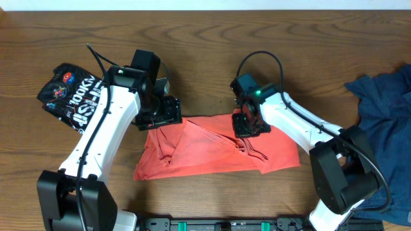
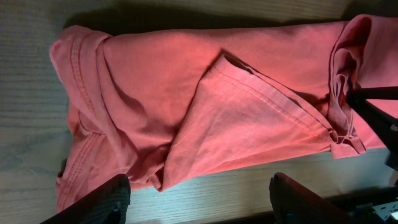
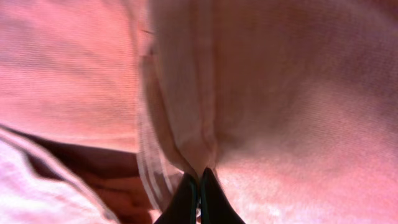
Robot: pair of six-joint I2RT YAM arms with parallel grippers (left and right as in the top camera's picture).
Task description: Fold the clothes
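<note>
A coral-red garment (image 1: pixel 212 151) lies partly folded and rumpled on the table's middle. My left gripper (image 1: pixel 160 115) hovers at its upper left corner, open and empty; in the left wrist view the garment (image 2: pixel 205 106) fills the frame with the left finger over its edge and the right finger over bare wood (image 2: pixel 199 199). My right gripper (image 1: pixel 249 125) is at the garment's upper right edge. In the right wrist view its fingers (image 3: pixel 199 186) are shut on a fold of the red cloth (image 3: pixel 186 137).
A black printed garment (image 1: pixel 70 96) lies folded at the far left. A blue denim garment (image 1: pixel 385 128) is heaped at the right edge. The table is brown wood (image 1: pixel 205 45).
</note>
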